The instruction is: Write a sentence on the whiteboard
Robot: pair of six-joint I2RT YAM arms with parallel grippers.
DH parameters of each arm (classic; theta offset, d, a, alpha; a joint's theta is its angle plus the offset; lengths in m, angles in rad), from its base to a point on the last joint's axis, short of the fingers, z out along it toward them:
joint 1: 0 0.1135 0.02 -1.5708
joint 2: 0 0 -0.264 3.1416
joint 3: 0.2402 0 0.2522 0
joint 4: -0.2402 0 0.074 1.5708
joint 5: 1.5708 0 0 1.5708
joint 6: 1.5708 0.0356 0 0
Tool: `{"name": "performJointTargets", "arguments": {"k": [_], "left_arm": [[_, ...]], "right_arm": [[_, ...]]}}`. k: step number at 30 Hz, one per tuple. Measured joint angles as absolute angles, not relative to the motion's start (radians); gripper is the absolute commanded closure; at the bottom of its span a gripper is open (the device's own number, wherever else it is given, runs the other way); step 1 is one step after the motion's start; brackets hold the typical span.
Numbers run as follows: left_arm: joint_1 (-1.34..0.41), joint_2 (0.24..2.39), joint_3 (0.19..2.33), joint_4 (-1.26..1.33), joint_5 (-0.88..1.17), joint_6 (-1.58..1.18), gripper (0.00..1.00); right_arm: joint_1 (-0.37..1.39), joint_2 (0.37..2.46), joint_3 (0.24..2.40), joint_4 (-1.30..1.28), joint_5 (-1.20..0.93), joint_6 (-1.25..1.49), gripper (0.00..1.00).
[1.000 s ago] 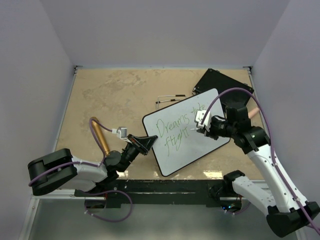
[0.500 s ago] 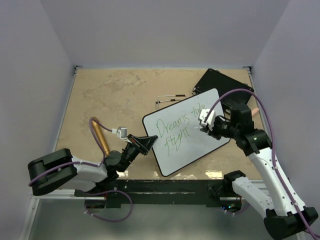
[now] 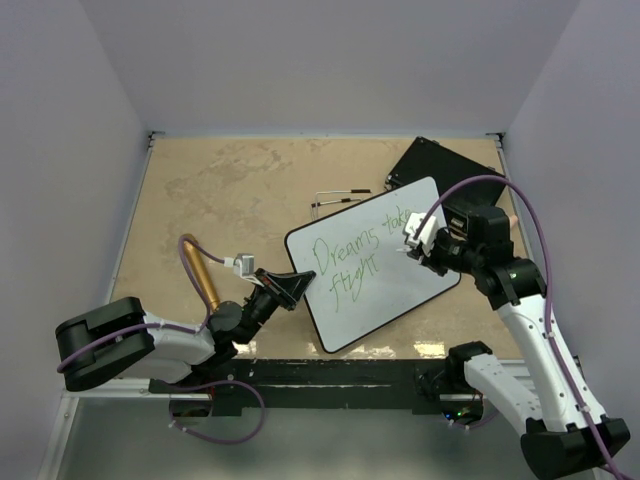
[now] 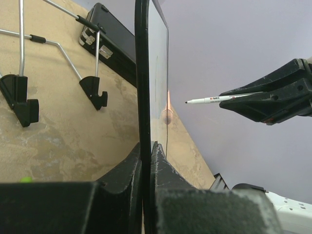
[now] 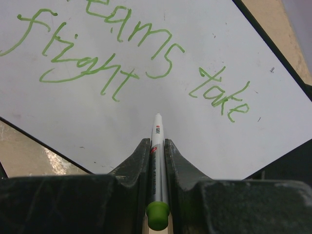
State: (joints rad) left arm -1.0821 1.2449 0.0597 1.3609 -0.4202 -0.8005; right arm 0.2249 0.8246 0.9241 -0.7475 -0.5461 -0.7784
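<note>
Left jaws clamp the edge of the whiteboard (image 3: 395,290) near the surface's (image 3: 230,190) front edge; right jaws pinch a green-ended pen (image 5: 157,141), tip off the board.

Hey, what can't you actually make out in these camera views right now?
Left wrist: the glossy white whiteboard with thin black frame is edge-on, so its green writing is unreadable.
Right wrist: the first word's start is cut off by the top edge.
Top view: the white marker's green cap can't be made out in the right jaws.
</note>
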Motion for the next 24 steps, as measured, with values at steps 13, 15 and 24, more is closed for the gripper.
{"name": "performJointTargets", "arguments": {"k": [13,15,24], "left_arm": [[-1.082,1.245,0.06,1.361,-0.419,-0.801,1.0],[-1.082,1.245,0.06,1.361,-0.419,-0.801,1.0],[-1.082,1.234,0.06,1.36,-0.413,-0.79,1.0]], "right_arm": [[0.167,0.827,0.924,-0.749,-0.611,-0.792,1.0],[0.149,0.833,0.924,-0.749,-0.631,-0.799,1.0],[0.084,0.876,0.924,-0.768,-0.717,-0.858,1.0]]}}
